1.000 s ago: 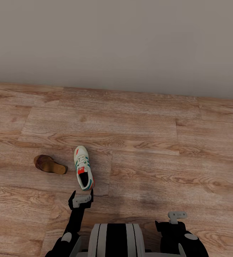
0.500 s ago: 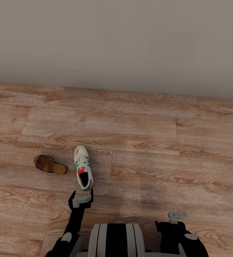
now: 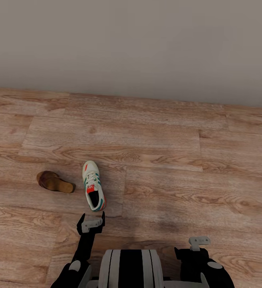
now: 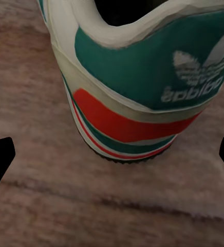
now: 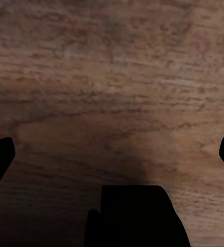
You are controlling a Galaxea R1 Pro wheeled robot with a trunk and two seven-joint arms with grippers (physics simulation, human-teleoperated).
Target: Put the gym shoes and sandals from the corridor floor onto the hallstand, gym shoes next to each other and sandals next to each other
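One cream-white gym shoe (image 3: 93,185) with green stripes and a red tongue lies on the corridor floor (image 3: 167,160), toe pointing toward the wall. My left gripper (image 3: 92,219) hangs open just behind its heel. The left wrist view has that green and red heel (image 4: 137,87) close up, ahead of the open left gripper (image 4: 112,157) and not between the fingers. A brown sandal (image 3: 55,182) lies to the left of the gym shoe. My right gripper (image 3: 199,240) is open above bare floor (image 5: 112,92), with nothing held. The hallstand is out of view.
A plain grey wall (image 3: 131,40) runs across the far side, meeting the wood planks. Open floor stretches to the right of the shoe. The robot's own trunk (image 3: 130,269) sits at the near edge, and a dark part of the robot (image 5: 132,216) shows in the right wrist view.
The whole picture has shifted slightly, so the camera moved; shoe, sandal and wall edge sit a little higher in it. Both arms keep their pose.
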